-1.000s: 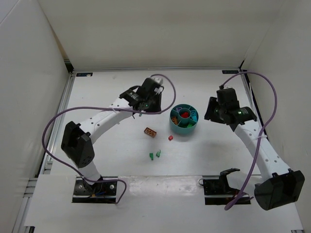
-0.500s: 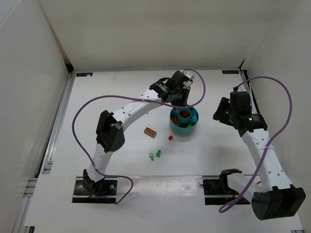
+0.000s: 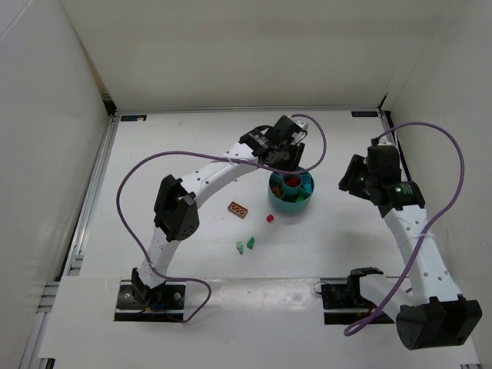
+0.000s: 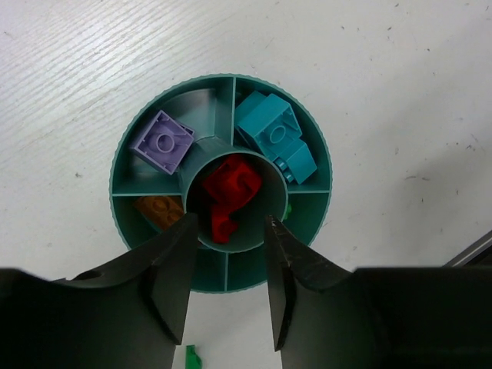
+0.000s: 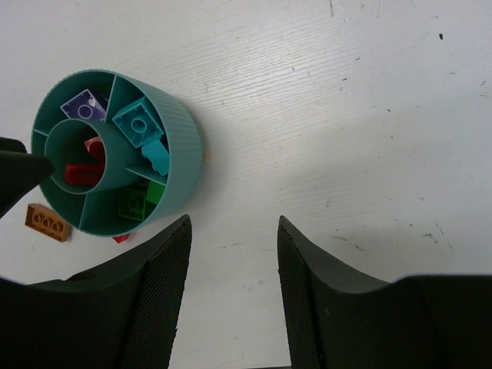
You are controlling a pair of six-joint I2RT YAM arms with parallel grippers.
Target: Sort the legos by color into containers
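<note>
Left pincer (image 4: 229, 231) spread, empty, over the bowl (image 4: 319, 223); right pincer (image 5: 231, 231) spread too. Could snag the rim pulling out, spilling red legos (image 4: 234, 184).

White table (image 3: 169, 154), teal bowl (image 3: 285, 206), perhaps four loose legos (image 3: 238, 209)

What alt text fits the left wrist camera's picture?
A round, partitioned teal bowl holds red bricks at its centre, a purple brick, teal bricks and an orange brick around them. The left gripper hangs open above it, empty.

left gripper (image 4: 228, 257) hangs over bowl (image 5: 183, 146), blocking top; open table (image 5: 346, 138) between bowl and right gripper (image 5: 231, 261)
</note>
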